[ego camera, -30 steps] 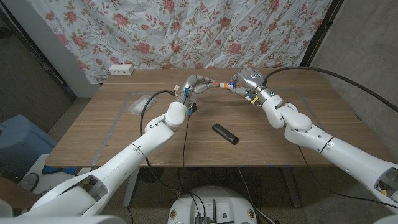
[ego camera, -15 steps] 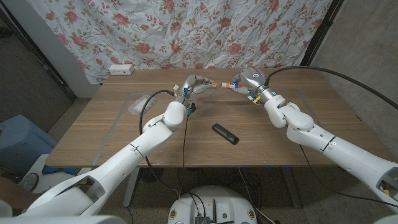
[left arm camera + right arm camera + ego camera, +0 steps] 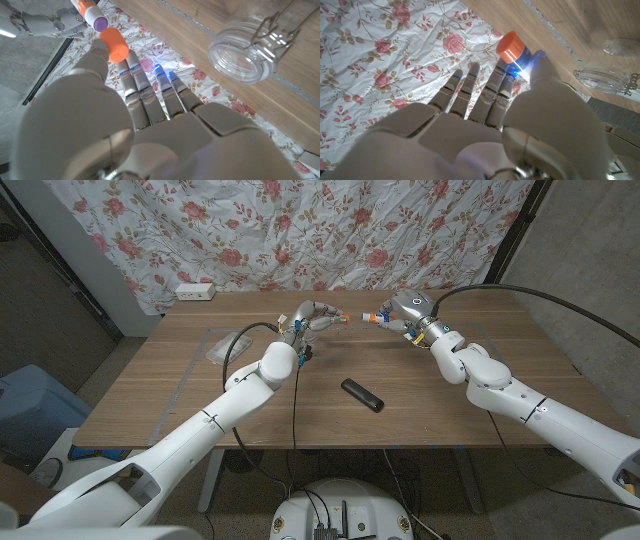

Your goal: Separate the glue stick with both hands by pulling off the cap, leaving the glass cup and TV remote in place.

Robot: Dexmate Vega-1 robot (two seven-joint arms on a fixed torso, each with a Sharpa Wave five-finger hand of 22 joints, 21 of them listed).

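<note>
- I see the cap (image 3: 113, 43) pinched in my left robot hand (image 3: 313, 314), above the far counter (image 3: 200, 405).
- My right robot hand (image 3: 398, 313) grips the glue stick (image 3: 375, 317) body; its long axis points at the cap across a small gap.

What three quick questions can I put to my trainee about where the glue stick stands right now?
1. True or false: the cap sits on the glue stick.
2. Which hand holds the cap? A) the left hand B) the right hand C) neither
3. Fill in: the TV remote lies untouched on the wooden ____.
Key: 1 false, the two are apart; 2 A; 3 table.
</note>
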